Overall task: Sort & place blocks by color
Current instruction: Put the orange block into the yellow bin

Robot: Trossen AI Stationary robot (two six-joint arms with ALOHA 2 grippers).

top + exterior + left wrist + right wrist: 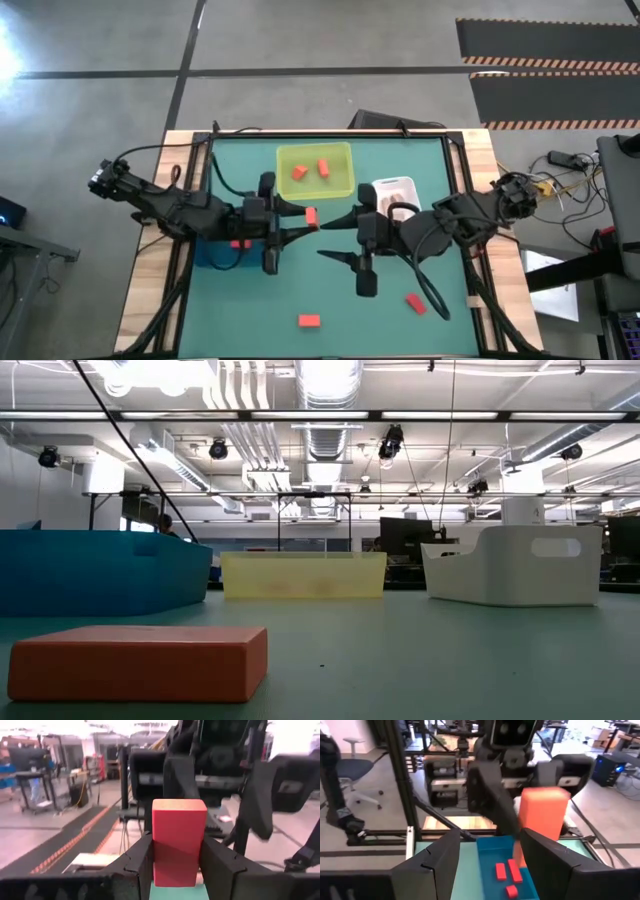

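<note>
Two tools meet nose to nose over the middle of the green surface (pixel 330 300), and that closeness is the main worry from where I stand. The left tool (pixel 300 225) is clamped on a red block (pixel 311 215), which stands upright between its fingers (pixel 137 862) in the left wrist view; the right tool (pixel 335 238) faces it just beside, its jaws spread wide and gripping nothing. If either arm swings toward a tray without first backing off, I reckon the fingertips could clip each other, or the block could be knocked loose and tumble somewhere awkward. The grip also looks to sit low on the block, so a quick turn might let it twist. Another risk is plain mis-sorting: dropped from this height it could bounce out of its tray. As for the trays, the yellow-green tray (pixel 345 185) at the far side holds two orange blocks (pixel 311 169). The blue tray (pixel 530 880) lies under the left arm and shows three red blocks (pixel 507 877) in the right wrist view. The white tray (pixel 392 185) seems to hold a couple of tan blocks, though the right arm covers part of it. Two more red blocks (pixel 309 321) lie loose on the near part of the surface, well apart from any tray.
</note>
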